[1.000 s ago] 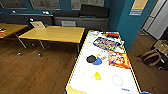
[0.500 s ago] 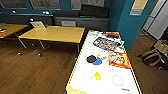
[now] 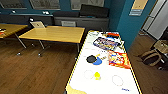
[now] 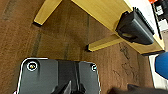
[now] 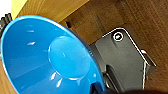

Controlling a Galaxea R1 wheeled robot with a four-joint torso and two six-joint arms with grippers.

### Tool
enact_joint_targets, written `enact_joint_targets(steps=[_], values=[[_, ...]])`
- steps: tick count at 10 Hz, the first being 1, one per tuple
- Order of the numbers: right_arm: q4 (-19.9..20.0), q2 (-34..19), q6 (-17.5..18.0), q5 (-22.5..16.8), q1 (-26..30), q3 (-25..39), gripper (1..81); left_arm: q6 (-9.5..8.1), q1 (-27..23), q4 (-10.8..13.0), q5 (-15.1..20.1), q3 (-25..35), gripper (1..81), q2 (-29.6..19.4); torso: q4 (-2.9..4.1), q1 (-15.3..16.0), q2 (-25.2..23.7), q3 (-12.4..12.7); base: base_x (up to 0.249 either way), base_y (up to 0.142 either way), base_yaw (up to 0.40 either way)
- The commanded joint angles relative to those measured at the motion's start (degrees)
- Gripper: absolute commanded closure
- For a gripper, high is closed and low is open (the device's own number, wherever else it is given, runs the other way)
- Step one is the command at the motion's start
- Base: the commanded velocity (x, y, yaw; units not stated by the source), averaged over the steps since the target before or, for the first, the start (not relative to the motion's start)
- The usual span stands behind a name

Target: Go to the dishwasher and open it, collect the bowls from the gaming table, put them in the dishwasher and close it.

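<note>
A blue bowl [image 5: 47,62] sits held in the right gripper's fingers beside the gaming table [image 3: 82,60], a yellow-edged bench; left fingers' state unclear.

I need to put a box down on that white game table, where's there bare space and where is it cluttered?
On the gaming table, bare white runs along the left yellow edge beside the black paddle, and around the yellow piece at the near end. The far half is crowded: the dark game board and the red board.
</note>
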Motion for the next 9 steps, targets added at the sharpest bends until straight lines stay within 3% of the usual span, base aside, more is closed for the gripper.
enact_joint_targets(steps=[1, 3, 6, 9], values=[[-2.01, -8.51, -0.42, 2.59, -1.71, 3.45, 81.1, -0.78, -6.14, 0.46, 2.65, 6.94, 1.0, -5.97, 0.0, 0.0, 0.0, 0.0, 0.0, 0.0, 0.0], [-3.15, -6.5, -0.51, 3.9, -5.32, 1.34, 81.1, -1.83, -10.09, -0.59, 4.31, 11.25, 1.0, -9.58, 0.0, 0.0, 0.0, 0.0, 0.0, 0.0, 0.0], [-5.26, -0.6, -0.6, 4.35, -8.92, -2.09, 81.1, -5.88, -18.79, -3.14, 11.61, 15.12, 1.0, -12.49, 0.0, 0.0, 0.0, 0.0, 0.0, 0.0, 0.0], [-7.46, 5.61, -0.51, 5.84, -11.56, -6.91, 81.1, -9.47, -27.83, -9.44, 20.02, 15.29, 1.0, -11.78, 0.0, 0.0, 0.0, 0.0, 0.0, 0.0, 0.0]])
